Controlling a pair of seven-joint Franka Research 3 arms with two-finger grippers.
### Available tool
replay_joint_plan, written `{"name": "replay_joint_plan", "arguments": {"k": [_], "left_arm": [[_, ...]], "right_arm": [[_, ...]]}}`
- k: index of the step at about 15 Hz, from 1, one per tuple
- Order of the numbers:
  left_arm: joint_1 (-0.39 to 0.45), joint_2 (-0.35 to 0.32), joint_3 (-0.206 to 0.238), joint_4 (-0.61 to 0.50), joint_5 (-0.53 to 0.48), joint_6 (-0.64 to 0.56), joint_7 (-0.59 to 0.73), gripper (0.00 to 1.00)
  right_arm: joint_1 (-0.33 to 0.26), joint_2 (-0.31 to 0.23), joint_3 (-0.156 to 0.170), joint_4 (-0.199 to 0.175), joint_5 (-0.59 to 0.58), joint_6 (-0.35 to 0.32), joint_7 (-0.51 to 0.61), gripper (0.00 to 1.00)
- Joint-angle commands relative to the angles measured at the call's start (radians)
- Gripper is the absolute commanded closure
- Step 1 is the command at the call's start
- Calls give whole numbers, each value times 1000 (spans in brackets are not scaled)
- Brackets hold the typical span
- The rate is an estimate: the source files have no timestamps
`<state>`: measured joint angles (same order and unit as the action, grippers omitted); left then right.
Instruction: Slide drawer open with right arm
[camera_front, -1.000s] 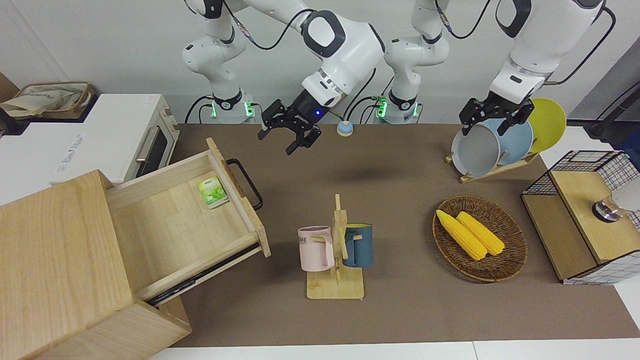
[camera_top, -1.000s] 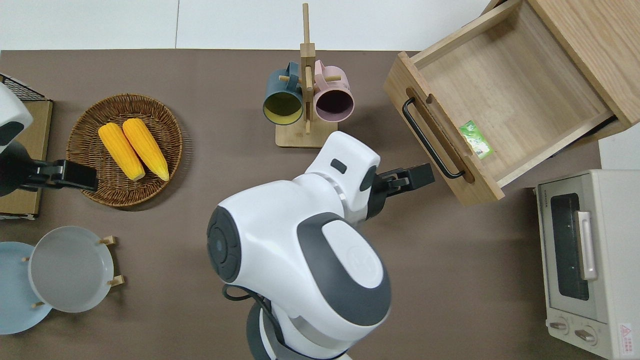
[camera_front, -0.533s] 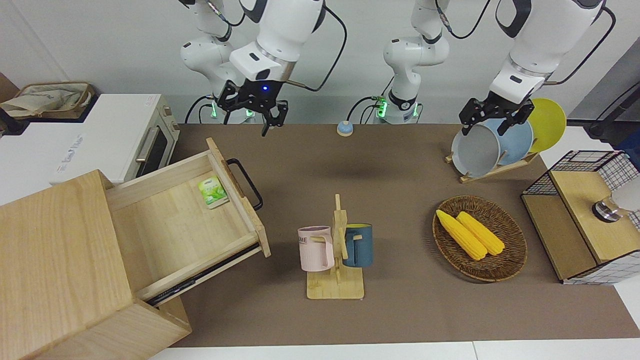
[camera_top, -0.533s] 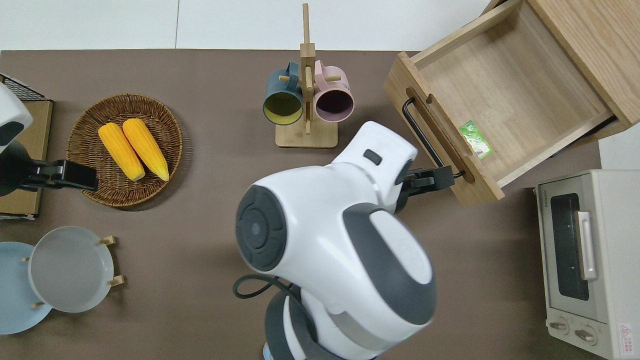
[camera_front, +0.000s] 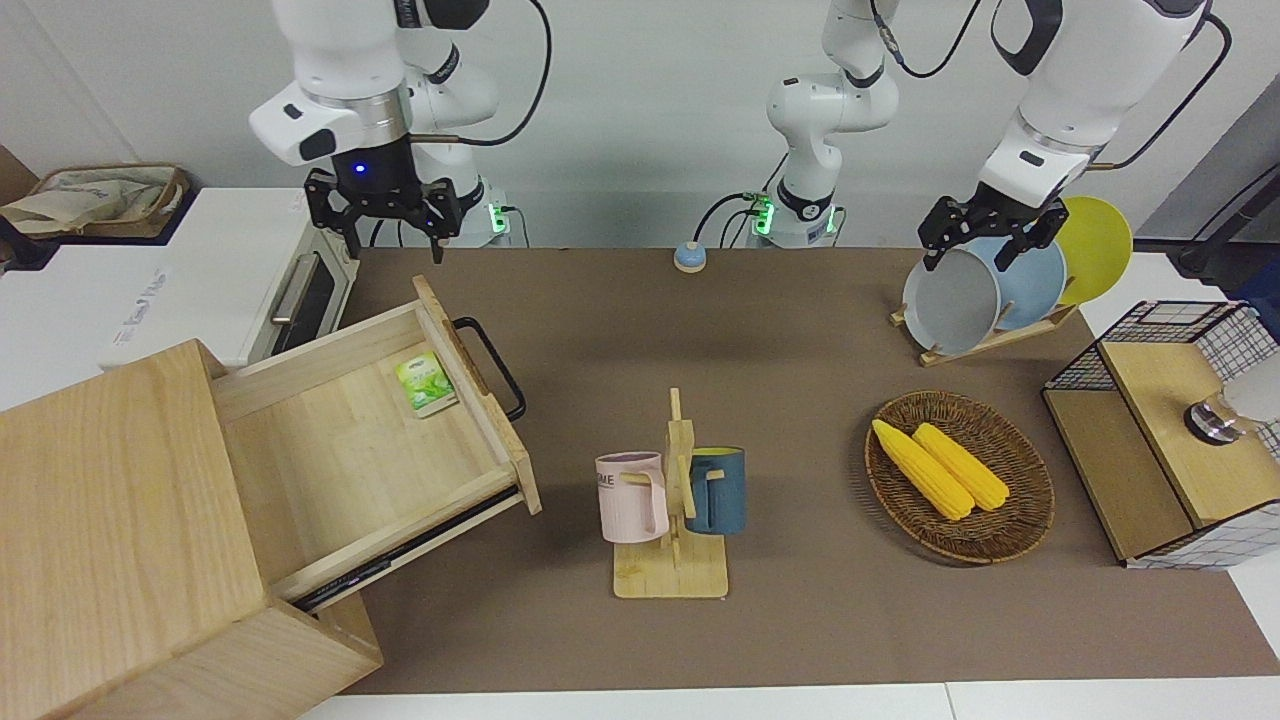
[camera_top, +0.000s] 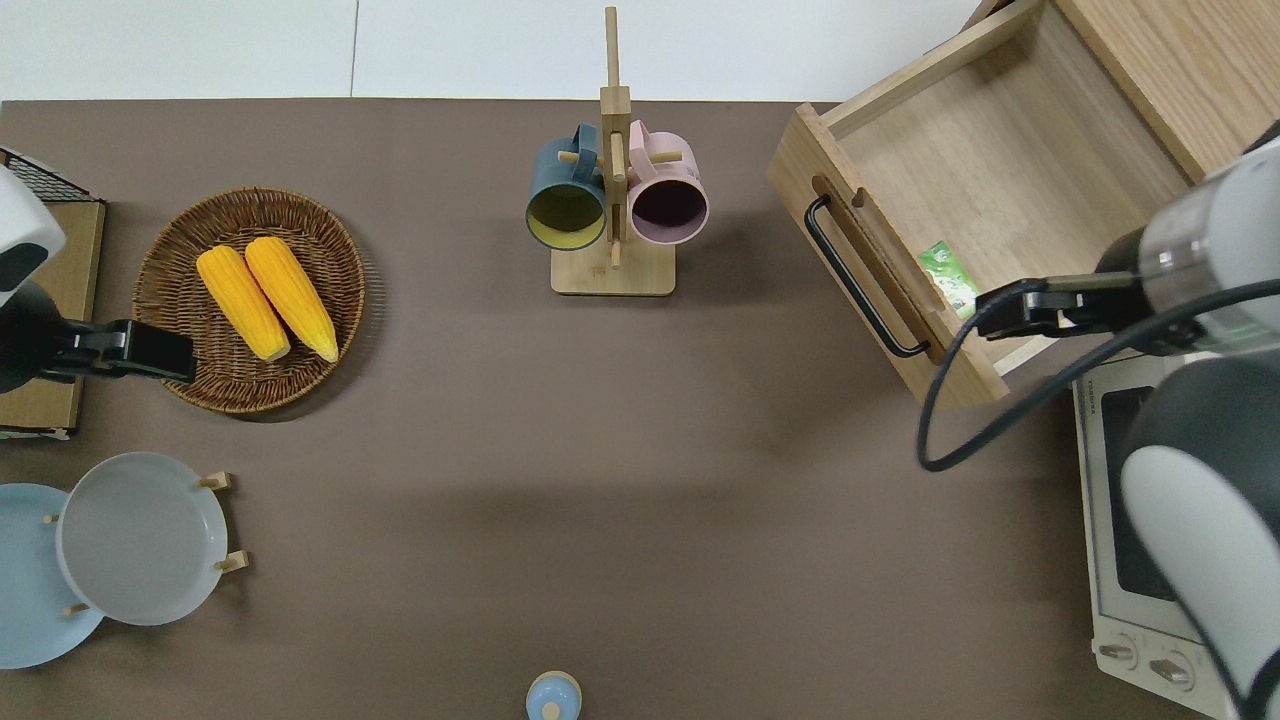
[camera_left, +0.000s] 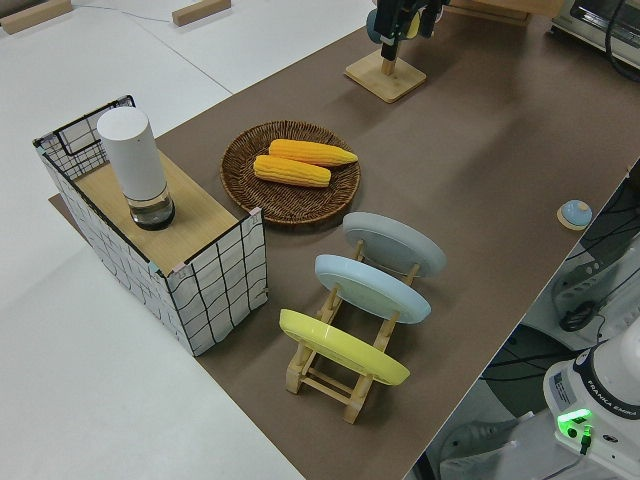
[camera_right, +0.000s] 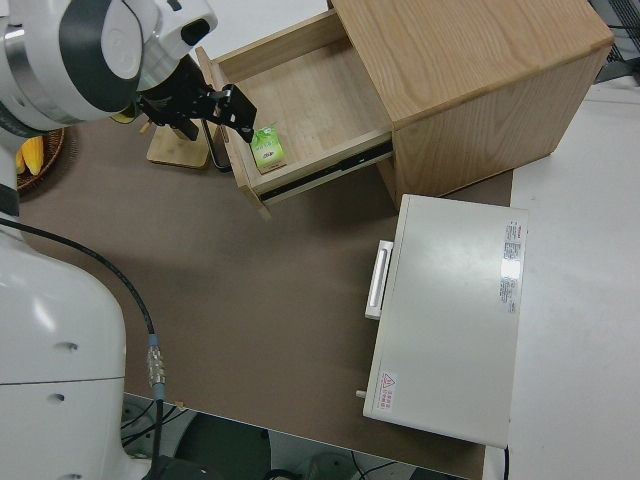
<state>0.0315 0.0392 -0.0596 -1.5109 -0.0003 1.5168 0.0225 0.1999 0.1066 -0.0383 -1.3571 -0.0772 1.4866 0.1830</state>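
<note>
The drawer (camera_front: 350, 440) stands pulled well out of the big pale-wood box (camera_front: 110, 520), its black bar handle (camera_front: 490, 365) free. A small green packet (camera_front: 425, 383) lies inside, against the drawer's front panel. My right gripper (camera_front: 393, 236), with the blue light on its wrist, is open and empty. In the overhead view it (camera_top: 985, 312) hangs over the drawer's (camera_top: 1010, 170) corner nearest the robots, by the packet (camera_top: 950, 278), clear of the handle (camera_top: 855, 280). The right side view shows the right gripper (camera_right: 195, 110) too. My left arm is parked, its gripper (camera_front: 968, 262) open.
A white toaster oven (camera_front: 250, 270) stands beside the box, nearer the robots. A mug rack (camera_front: 675, 500), a corn basket (camera_front: 960, 480), a plate rack (camera_front: 985, 290), a wire-mesh box (camera_front: 1170, 430) and a small blue button (camera_front: 690, 258) are on the table.
My right arm has swung from over the middle of the table toward its own end, and its gripper now hangs over the drawer's corner. The drawer and the left arm have not moved.
</note>
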Motion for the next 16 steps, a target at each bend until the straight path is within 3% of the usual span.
{"name": "replay_joint_plan", "arguments": {"k": [1, 5, 16], "left_arm": [[4, 11, -6, 26, 17, -20, 10, 7], [4, 11, -6, 26, 17, -20, 10, 7], [4, 11, -6, 26, 17, -20, 10, 7]], "right_arm": [[-121, -7, 17, -25, 92, 46, -149, 15], [-194, 7, 43, -68, 140, 109, -191, 15], [-146, 35, 77, -63, -16, 97, -186, 15]]}}
